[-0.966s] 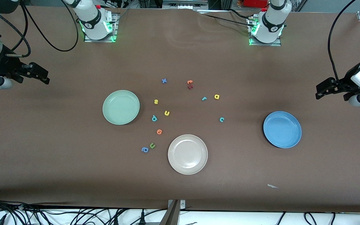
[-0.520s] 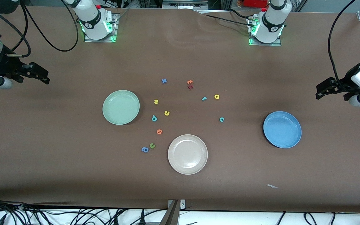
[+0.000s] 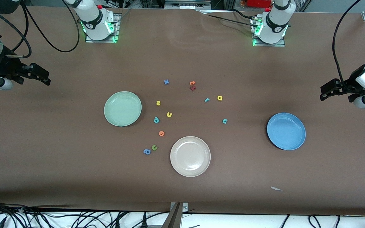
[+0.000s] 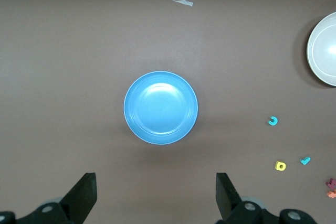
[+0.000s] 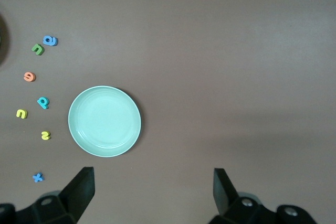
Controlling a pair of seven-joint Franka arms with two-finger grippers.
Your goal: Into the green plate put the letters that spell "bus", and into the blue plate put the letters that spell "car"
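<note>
I hold both arms high and wide, waiting at the table's two ends, so that each wrist camera takes in its share of the work. My left gripper (image 3: 328, 91) hangs with fingers spread and empty over bare table at my left arm's end; the blue plate (image 4: 160, 107) lies straight ahead of its fingers, empty, and the teal c (image 4: 272, 121), yellow a (image 4: 280, 166) and teal r (image 4: 305, 160) lie well off to one side of it, toward the table's middle. My right gripper (image 3: 41, 76) hangs equally spread and empty at the other end; the green plate (image 5: 104, 121) sits just ahead of it, empty, with the teal b (image 5: 43, 102), yellow u (image 5: 21, 113) and yellow s (image 5: 45, 136) scattered just past the plate's rim. Each plate thus lies nearest the arm likely to fill it, and the cream plate (image 3: 190, 156) sits between, unused. Against the earlier frames nothing has shifted: arms, plates and letters all match, and no letter is yet placed.
</note>
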